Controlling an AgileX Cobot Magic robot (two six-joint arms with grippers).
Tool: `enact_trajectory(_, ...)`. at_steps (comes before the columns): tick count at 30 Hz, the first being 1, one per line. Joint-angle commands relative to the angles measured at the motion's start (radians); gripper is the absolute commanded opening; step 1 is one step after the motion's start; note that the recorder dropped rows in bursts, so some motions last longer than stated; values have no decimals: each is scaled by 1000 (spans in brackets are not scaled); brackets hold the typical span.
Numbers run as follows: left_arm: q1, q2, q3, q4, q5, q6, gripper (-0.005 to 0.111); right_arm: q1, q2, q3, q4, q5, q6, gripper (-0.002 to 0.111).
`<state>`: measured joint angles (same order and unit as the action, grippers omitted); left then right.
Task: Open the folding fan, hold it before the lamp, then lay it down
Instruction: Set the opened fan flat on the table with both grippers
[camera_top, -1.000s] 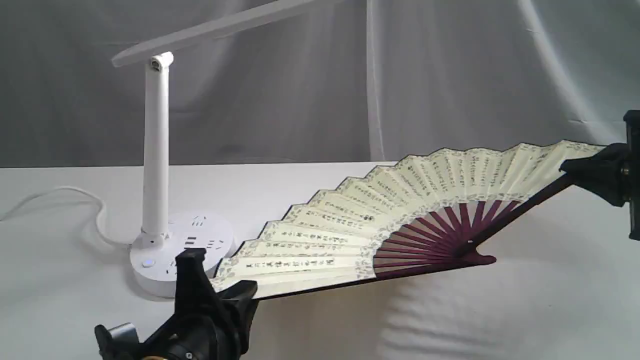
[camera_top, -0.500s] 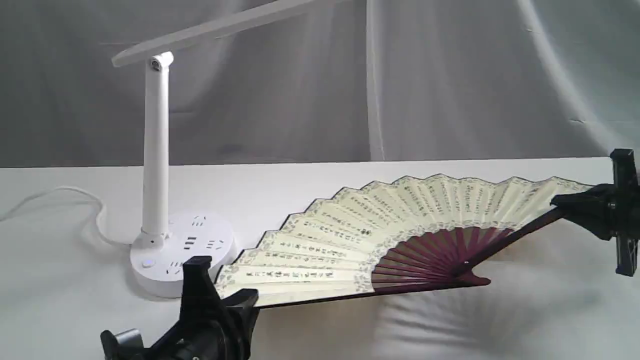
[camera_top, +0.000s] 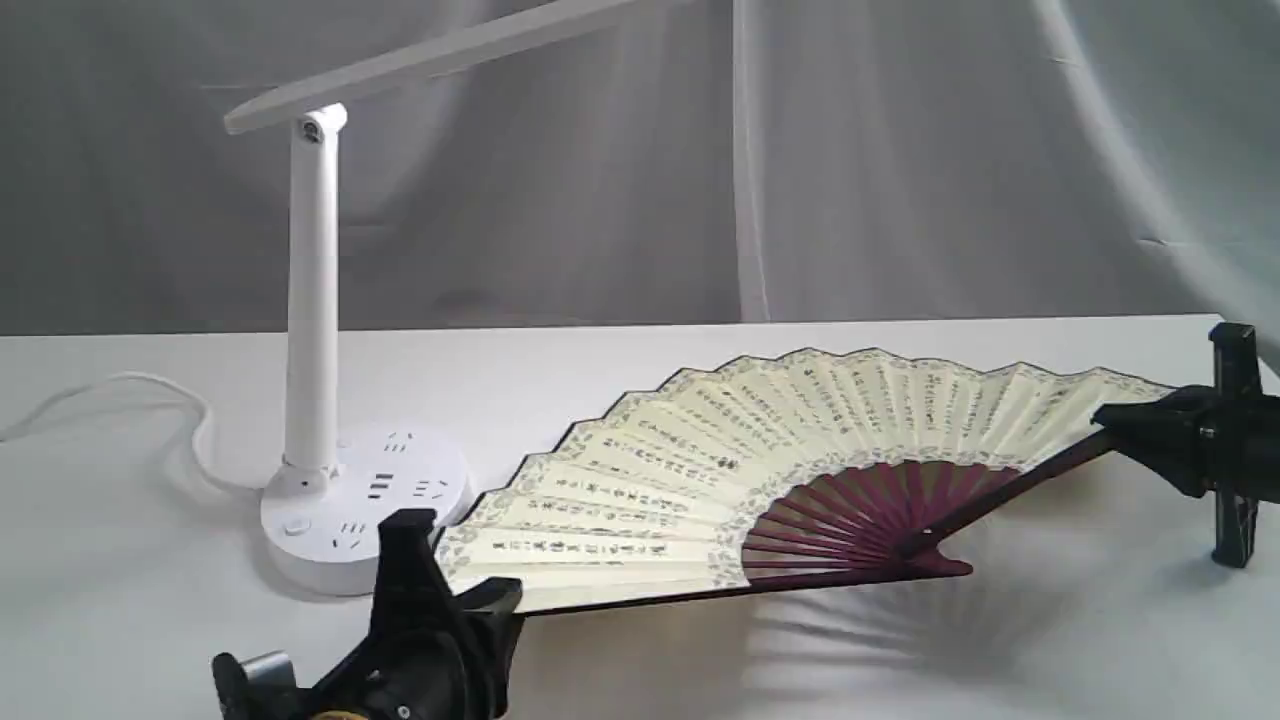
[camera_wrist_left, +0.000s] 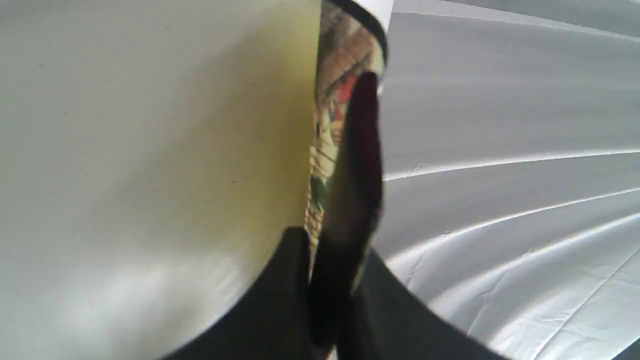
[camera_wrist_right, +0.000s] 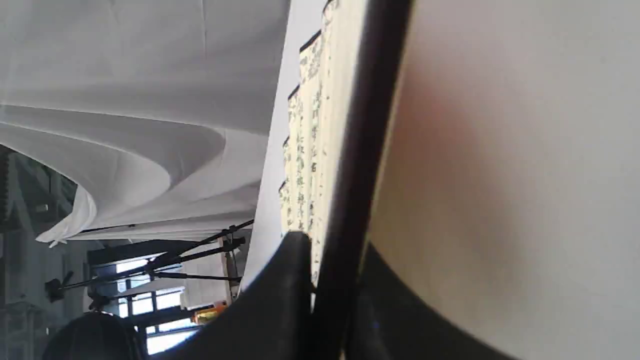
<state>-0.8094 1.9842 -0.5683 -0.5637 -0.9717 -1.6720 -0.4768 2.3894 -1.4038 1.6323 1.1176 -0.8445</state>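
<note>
- My left claw is clamped on one guard of the folding fan, just beside the base of the lamp.
- My right claw is clamped on the other guard, well apart from the lamp.
- The fan is spread open beside the lamp.

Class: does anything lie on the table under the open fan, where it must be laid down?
Nothing visible does. The table beneath the folding fan shows only the fan's shadow. The lamp stands close beside the fan's left end, seemingly behind it, not under it.
</note>
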Motion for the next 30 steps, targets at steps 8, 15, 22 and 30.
enact_trajectory(8, 8, 57, -45, -36, -41, -16, 0, 0, 25, -2, -12, -56, -71, 30)
enact_trajectory(15, 8, 61, -45, -45, -43, 10, 1, -2, 25, -2, -16, 16, -67, 59)
enact_trajectory(22, 8, 63, -43, -51, -41, 35, 17, -2, 21, -2, -99, 25, 8, 62)
enact_trajectory(30, 8, 63, -41, -41, 79, 35, 30, -2, 21, -2, -176, 25, 48, 62)
